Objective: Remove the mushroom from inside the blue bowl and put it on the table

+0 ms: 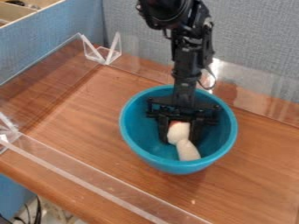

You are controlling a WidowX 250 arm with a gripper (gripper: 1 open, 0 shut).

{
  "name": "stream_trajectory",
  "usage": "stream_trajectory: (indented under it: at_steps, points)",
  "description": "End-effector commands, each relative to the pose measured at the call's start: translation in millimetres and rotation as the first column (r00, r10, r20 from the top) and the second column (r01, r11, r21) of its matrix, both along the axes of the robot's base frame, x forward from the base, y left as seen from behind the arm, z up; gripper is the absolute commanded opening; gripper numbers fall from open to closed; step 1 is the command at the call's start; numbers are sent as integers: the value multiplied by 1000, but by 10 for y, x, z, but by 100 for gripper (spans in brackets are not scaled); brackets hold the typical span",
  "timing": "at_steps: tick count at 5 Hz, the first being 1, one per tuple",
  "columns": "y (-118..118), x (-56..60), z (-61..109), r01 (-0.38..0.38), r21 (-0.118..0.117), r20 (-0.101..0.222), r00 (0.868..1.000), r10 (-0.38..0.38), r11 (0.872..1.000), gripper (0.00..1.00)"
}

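Note:
The blue bowl (pixel 135 133) sits on the wood-grain table (pixel 82 105), right of centre. Inside it the mushroom (pixel 186 150) lies on its side, its cream-white stem showing; I cannot make out the cap. My gripper (pixel 181 125) points straight down into the bowl. Its black fingers (pixel 156 112) stand apart on either side of the mushroom's upper end, wider than the mushroom, and I see no grip on it.
Low clear acrylic walls (pixel 70 171) edge the table at the front, left and back. A blue panel (pixel 59 52) rises behind the left wall, with a cardboard box (pixel 24 13) above it. Bare wood lies left of the bowl.

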State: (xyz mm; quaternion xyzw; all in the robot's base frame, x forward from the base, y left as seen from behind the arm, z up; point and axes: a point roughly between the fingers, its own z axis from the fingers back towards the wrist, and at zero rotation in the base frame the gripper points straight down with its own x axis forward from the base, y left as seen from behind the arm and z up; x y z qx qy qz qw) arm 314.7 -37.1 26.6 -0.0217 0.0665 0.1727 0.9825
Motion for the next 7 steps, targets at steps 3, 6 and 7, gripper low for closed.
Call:
stream_trajectory:
  at_steps: [3, 6, 7]
  points:
    - [216, -80, -33, -19, 7, 1, 1000, 19, 1000, 0]
    - [462, 60, -24, 63, 14, -10, 998, -63, 998, 0]
    - [489, 17, 34, 50, 12, -9, 999, -50, 999, 0]
